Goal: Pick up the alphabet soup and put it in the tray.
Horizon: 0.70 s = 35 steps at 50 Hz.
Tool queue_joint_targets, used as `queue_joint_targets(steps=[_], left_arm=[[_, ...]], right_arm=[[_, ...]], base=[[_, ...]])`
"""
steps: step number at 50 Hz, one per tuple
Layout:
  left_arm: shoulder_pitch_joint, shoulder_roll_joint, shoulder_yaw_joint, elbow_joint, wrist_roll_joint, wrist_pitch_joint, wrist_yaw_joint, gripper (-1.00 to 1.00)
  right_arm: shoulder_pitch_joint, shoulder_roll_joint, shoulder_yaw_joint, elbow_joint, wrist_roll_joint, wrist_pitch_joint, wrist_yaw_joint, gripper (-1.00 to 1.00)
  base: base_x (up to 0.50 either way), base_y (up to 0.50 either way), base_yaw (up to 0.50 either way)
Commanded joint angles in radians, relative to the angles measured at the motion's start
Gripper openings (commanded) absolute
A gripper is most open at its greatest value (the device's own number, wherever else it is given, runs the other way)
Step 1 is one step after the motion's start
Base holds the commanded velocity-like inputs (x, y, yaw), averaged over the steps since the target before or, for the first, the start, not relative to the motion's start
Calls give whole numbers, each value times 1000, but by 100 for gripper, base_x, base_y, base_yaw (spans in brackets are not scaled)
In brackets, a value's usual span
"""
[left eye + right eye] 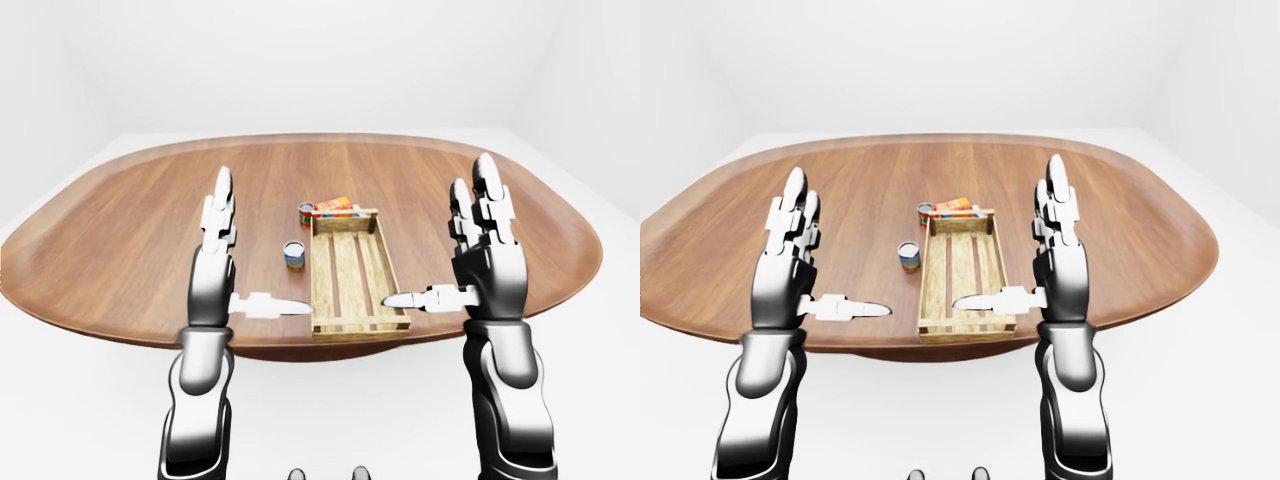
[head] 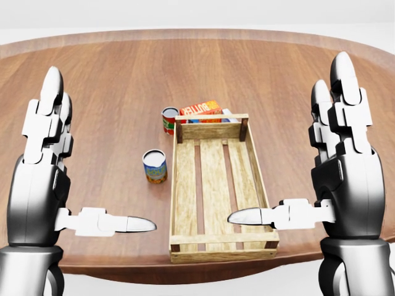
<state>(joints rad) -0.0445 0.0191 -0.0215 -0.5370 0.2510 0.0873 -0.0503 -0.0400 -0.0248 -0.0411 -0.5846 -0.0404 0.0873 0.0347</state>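
2 cans stand on the table just left of the tray, and we take the blue-and-yellow one for the alphabet soup (image 2: 155,166), though its label is too small for us to read. In the head view it sits upright beside the middle of the tray's (image 2: 178,185) left wall, close to it but not touching, with nothing holding it. The second can, a red can (image 2: 170,120), stands at the tray's top-left corner, and an orange box (image 2: 200,110) lies against the outside of the tray's top wall. The tray itself is a slatted wooden crate and we see only bare slats inside it. All of this rests on the oval wooden table (image 2: 111,92). Our left hand (image 2: 37,197) is raised well to the left of the tray, its fingers straight up and its thumb pointing toward the tray, spread wide and grasping nothing. Our right hand (image 2: 349,185) mirrors it to the right of the tray, likewise spread and bare, with its thumb tip showing over the tray's lower right part in the head view.
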Motion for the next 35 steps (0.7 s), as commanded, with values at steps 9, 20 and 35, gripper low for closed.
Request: queue_joint_targets(steps=[9, 20, 35], left_arm=[[8, -4, 7, -8, -28, 0, 9, 100], [7, -4, 11, -10, -32, 0, 8, 100], [10, -3, 16, -13, -35, 0, 10, 100]], right_arm=[[-2, 0, 3, -3, -2, 0, 1, 100], [-5, 0, 3, -6, -4, 0, 2, 100], [-5, 0, 5, -4, -5, 0, 4, 100]], base=[[50, 0, 0], [50, 0, 0], [50, 0, 0]])
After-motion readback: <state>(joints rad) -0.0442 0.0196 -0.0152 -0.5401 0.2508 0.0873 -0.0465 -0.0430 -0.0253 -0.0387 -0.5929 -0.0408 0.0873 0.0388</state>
